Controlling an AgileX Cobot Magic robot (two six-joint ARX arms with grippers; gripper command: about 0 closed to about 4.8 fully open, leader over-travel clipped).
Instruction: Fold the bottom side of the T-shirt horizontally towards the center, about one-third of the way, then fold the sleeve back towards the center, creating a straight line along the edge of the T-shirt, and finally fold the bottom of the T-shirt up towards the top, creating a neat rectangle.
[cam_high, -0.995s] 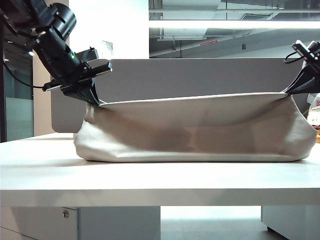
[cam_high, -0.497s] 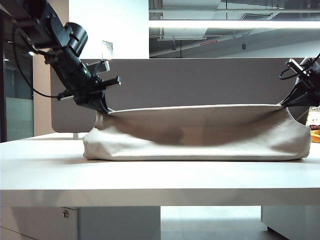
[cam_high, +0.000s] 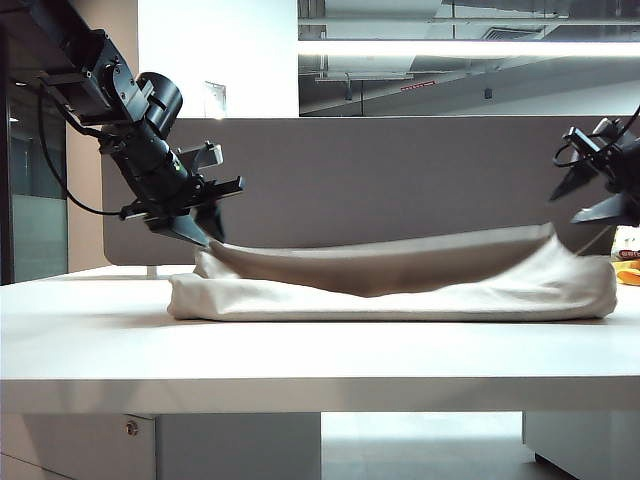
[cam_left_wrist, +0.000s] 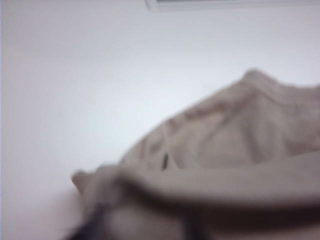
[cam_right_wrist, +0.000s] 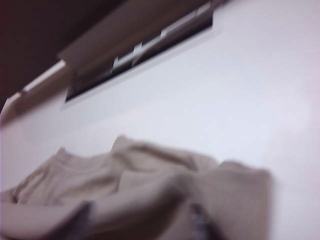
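1. Lying in a low, long heap on the bench (cam_high: 300, 350), the beige T-shirt (cam_high: 400, 285) is seen stretched between the two hands, its near side doubled into a rounded fold on the bench top.
2. The left hand (cam_high: 203, 232) is held tilted downward at the end of its black arm. The shirt's raised upper edge is found directly under its fingertips, touching or nearly touching them.
3. The left hand's fingers are apart, not pinched on cloth. In the exterior view the tips are apart, close to the fabric, and the left wrist view is blurred.
4. In that left wrist view, the T-shirt (cam_left_wrist: 240, 140) is seen bunched just ahead of the hand, with dark finger shapes partly covered by a roll of cloth and bare bench (cam_left_wrist: 100, 75) beyond it.
5. The right hand (cam_high: 590, 197) is held above the shirt's other end with its two fingers plainly spread apart. Nothing is gripped, and a clear gap is left between the lower finger and the cloth's raised corner just beneath it.
6. In the right wrist view, the T-shirt (cam_right_wrist: 150, 190) is seen lying crumpled below and ahead of the hand, white bench (cam_right_wrist: 225, 90) stretching away past it.
7. A grey partition (cam_high: 400, 170) is seen behind both hands.
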